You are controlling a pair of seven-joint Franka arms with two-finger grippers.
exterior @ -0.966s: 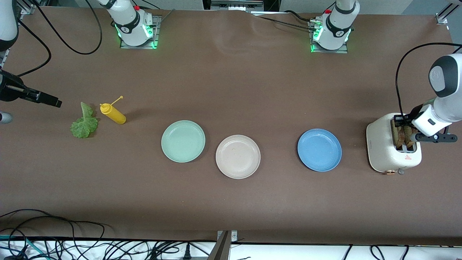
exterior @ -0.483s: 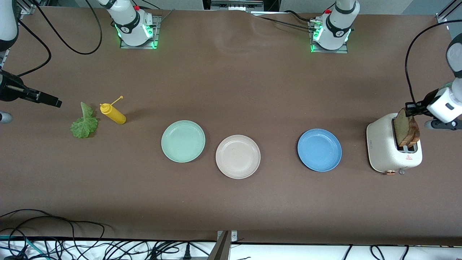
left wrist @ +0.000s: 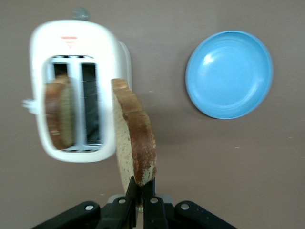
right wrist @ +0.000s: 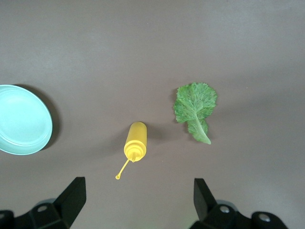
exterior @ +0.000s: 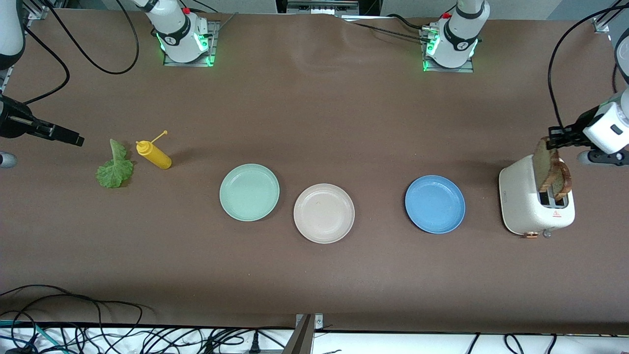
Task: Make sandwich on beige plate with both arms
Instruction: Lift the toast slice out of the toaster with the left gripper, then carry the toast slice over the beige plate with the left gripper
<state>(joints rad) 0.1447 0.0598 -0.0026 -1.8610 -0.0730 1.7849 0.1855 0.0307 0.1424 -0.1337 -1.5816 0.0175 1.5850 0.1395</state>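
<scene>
Matte brown tabletop [exterior: 314, 123]; left fingers [left wrist: 140, 191] clamp crusty bread slice [left wrist: 133, 138] over glossy toaster [left wrist: 76, 52]; right fingers [right wrist: 76, 195] spread, empty.

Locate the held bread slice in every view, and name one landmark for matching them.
Front view: the bread slice hangs above the toaster, pinched by the shut left end effector.
Left wrist view: the slice stands on edge mid-frame, beside the toaster.
Right wrist view: not in it.
Shared landmark: the blue plate in the front and left wrist views.
</scene>
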